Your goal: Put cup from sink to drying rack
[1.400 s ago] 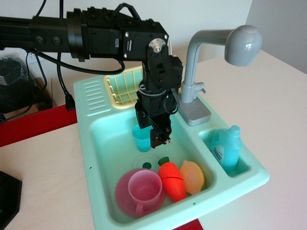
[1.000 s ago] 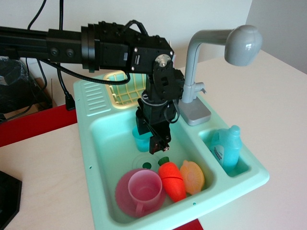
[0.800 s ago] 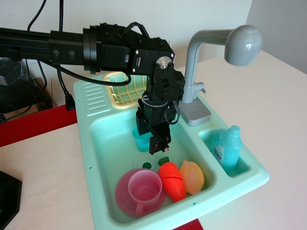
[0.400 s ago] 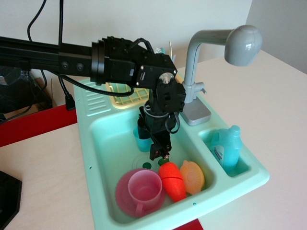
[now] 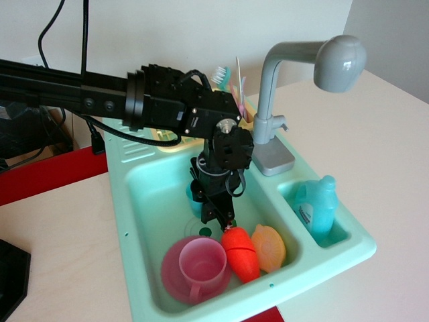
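The teal-blue cup (image 5: pixel 193 194) stands in the basin of the mint-green sink (image 5: pixel 127 201), near its back wall. Only a sliver of it shows to the left of my gripper. My gripper (image 5: pixel 212 206) points down into the basin right at the cup, with its jaws apart and one finger (image 5: pixel 223 216) in front of the cup. I cannot tell whether the fingers touch it. The pale-yellow drying rack (image 5: pixel 158 138) sits at the sink's back corner and is almost wholly hidden behind my black arm.
A pink mug (image 5: pixel 201 265) on a pink plate (image 5: pixel 171 278), a toy carrot (image 5: pixel 240 253) and an orange fruit piece (image 5: pixel 269 247) fill the basin's front. A grey faucet (image 5: pixel 288 67) rises at the back right. A blue soap bottle (image 5: pixel 315 204) stands in the right compartment. Toothbrushes (image 5: pixel 224 74) stick up behind the arm.
My gripper has dropped lower into the basin and shifted slightly forward around the cup. The arm now covers most of the rack, and the toothbrushes have come into view.
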Available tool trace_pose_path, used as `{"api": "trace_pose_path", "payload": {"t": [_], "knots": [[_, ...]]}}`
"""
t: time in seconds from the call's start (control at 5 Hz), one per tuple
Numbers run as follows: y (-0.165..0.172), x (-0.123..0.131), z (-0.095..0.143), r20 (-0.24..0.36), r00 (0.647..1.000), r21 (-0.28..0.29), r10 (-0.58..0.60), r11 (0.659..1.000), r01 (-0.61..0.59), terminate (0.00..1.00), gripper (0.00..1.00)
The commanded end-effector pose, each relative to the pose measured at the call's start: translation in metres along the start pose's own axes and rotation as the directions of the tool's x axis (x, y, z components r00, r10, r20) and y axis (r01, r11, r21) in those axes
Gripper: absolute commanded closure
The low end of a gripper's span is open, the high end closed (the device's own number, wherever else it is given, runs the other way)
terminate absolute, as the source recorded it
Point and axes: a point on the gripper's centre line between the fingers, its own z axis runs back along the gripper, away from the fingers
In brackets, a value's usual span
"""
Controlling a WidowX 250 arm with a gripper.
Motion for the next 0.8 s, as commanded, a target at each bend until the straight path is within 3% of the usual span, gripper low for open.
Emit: {"api": "trace_pose_path", "payload": {"t": [0.0, 0.4, 0.6], "knots": [[0.008, -0.006, 0.038, 0.126, 0.992, -0.042, 0.017, 0.999, -0.012, 0.0, 1.0], [0.022, 0.002, 0.103, 0.273, 0.962, -0.066, 0.013, 0.998, 0.006, 0.0, 1.0], [0.039, 0.007, 0.117, 0.3, 0.953, -0.056, 0.042, 0.998, -0.026, 0.0, 1.0]]}}
